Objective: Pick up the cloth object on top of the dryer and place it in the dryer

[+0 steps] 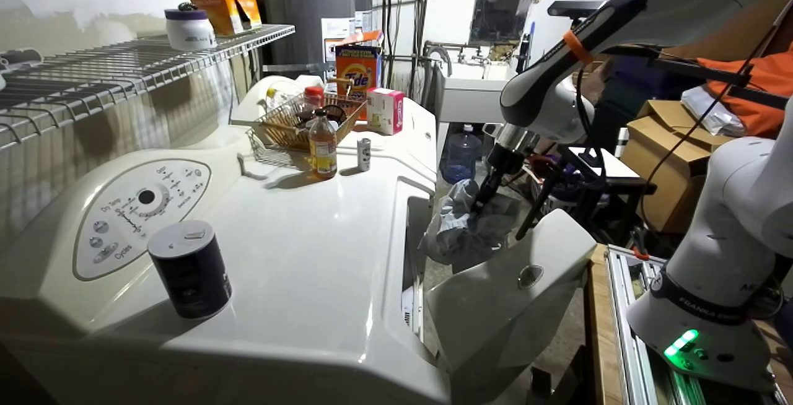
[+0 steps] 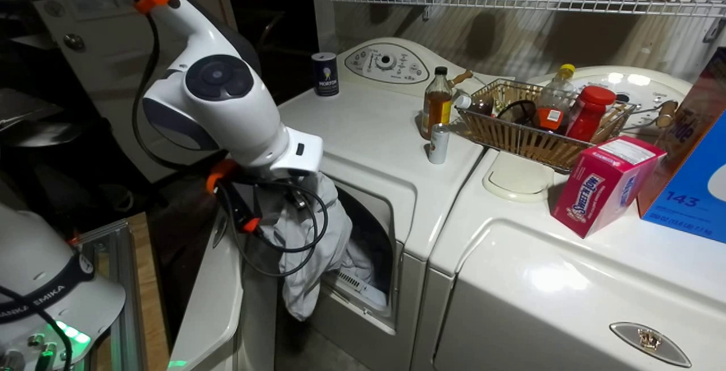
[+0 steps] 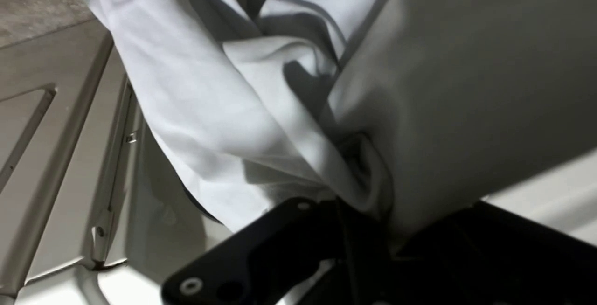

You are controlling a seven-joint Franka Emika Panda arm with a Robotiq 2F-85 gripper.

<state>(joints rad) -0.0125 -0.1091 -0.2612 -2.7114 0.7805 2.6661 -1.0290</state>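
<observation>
The pale grey cloth [image 1: 455, 222] hangs bunched from my gripper [image 1: 482, 202] in front of the dryer [image 1: 297, 250]. In an exterior view the cloth [image 2: 317, 246] hangs at the dryer's open doorway [image 2: 379, 235], with its lower end outside, below the doorway's sill. Pale fabric also shows inside the doorway; I cannot tell if it is the same piece. In the wrist view the cloth [image 3: 200, 104] fills the middle, and the dark gripper fingers [image 3: 373, 232] are closed on a fold of it. The fingertips are hidden by cloth and shadow.
The dryer door [image 1: 514, 287] stands open beside the cloth, between dryer and robot base; it also shows in an exterior view [image 2: 212, 297]. On the dryer stand a salt canister [image 2: 325, 75], a bottle [image 2: 437, 104] and a small can [image 2: 438, 144]. A basket [image 2: 527, 141] sits beyond.
</observation>
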